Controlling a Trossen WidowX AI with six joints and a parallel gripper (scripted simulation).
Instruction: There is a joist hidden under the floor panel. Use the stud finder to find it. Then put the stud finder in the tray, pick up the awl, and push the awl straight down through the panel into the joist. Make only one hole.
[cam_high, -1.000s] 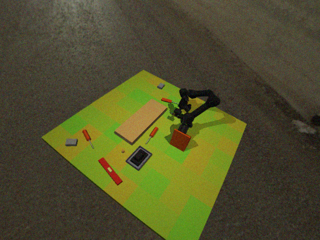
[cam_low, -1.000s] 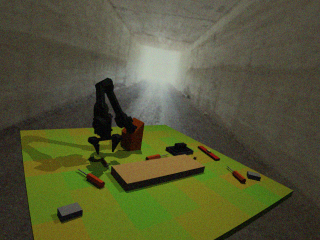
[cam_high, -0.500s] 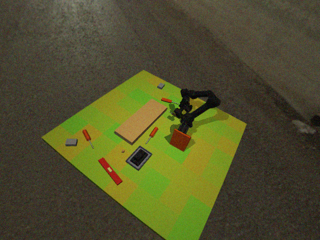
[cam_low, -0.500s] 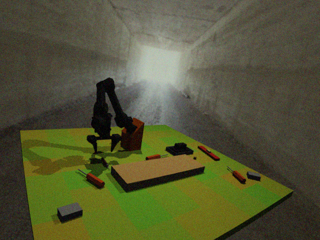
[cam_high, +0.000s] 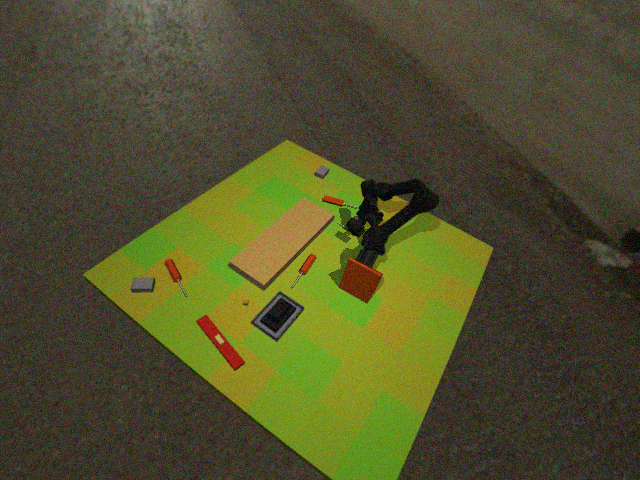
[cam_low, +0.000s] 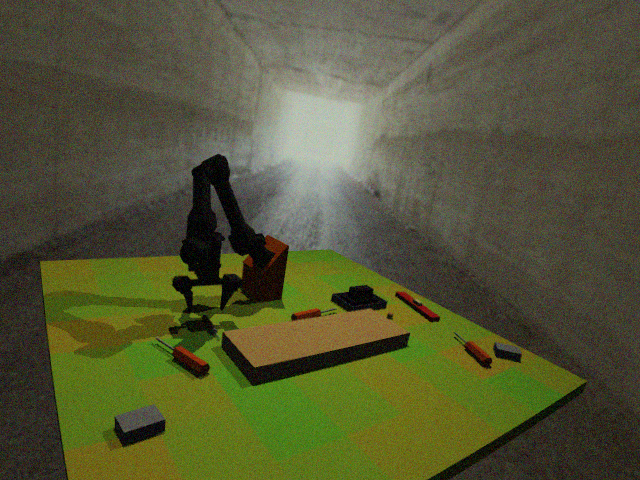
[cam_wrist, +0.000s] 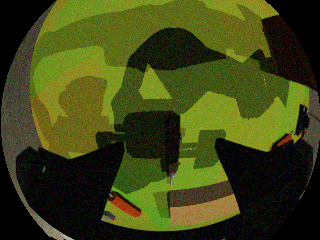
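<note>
The jaws of the gripper stood wide apart, with nothing clamped between them. The fingers pointed down above the awl, which lay on the mat with its metal tip toward the panel. One screwdriver lay near the panel's end; a second driver lay beside its long side. The stud finder was seated inside the tray. Beyond the tray lay the red level. Farther out, a third driver lay near a grey block.
</note>
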